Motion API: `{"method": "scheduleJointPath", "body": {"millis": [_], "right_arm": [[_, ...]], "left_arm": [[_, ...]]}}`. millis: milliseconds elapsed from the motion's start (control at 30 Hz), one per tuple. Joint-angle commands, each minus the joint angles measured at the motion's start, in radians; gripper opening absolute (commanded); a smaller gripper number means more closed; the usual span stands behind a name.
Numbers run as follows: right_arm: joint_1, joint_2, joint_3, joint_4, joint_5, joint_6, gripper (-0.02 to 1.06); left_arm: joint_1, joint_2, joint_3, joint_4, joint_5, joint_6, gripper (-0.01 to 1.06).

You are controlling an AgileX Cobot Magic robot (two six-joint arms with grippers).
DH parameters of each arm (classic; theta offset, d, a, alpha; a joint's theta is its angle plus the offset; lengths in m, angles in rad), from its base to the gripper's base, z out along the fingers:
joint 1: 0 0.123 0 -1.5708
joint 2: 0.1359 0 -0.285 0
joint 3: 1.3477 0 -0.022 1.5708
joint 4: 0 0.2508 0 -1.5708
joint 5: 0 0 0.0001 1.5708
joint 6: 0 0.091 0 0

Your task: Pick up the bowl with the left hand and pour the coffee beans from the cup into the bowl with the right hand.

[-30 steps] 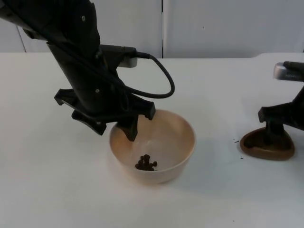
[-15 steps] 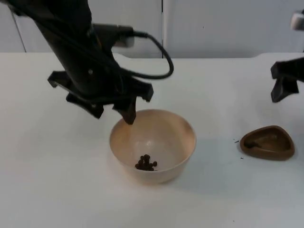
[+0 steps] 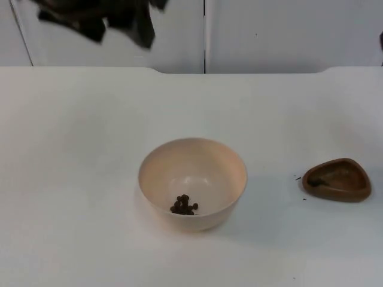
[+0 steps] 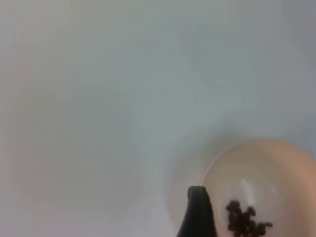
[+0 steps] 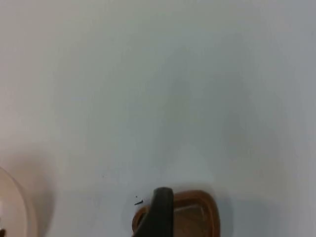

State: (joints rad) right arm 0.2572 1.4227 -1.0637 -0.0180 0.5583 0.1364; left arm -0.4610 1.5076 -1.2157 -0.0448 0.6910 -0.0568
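The left gripper hangs high at the far left of the table, up against the grey partition wall, well apart from everything on the table top. Its dark fingers point down with a gap between them and nothing in that gap, so it stands apart and empty. In the left wrist view one black fingertip stands just beside the near wall of the bowl, with the table spread out beyond.

The bowl sits upright on the table near the middle, below and to the right of the left gripper and free of any contact with it. It is a pale cream, round bowl, and a small heap of dark coffee beans lies on its floor, toward the near side. The beans also show in the left wrist view as a dark cluster inside the bowl.

The right gripper is up at the far right edge; whether its fingers are apart or together cannot be told. In the right wrist view its black fingertip stands in front of the brown cup.

That cup, a shallow brown vessel of rounded triangular shape, rests on the table well to the right of the bowl. A few dark specks lie on the table just beside its left edge.
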Motion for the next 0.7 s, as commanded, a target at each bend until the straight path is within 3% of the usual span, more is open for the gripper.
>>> {"method": "scheduleJointPath", "body": {"millis": [0,467,667], "right_arm": [[-0.004,-0.074,0.002,-0.002,0.022,-0.023,0.78],[-0.004,-0.422,0.004,0.001,0.156,-0.102,0.78],[-0.004,-0.565,0.084,0.001,0.158,-0.102,0.78]], "left_arm": [[-0.003,-0.083,0.005,0.014,-0.004,-0.004,0.61],[-0.003,-0.368,0.005,0.031,0.032,-0.004,0.61],[-0.003,-0.454,0.039,0.031,0.035,-0.004,0.61]]}}
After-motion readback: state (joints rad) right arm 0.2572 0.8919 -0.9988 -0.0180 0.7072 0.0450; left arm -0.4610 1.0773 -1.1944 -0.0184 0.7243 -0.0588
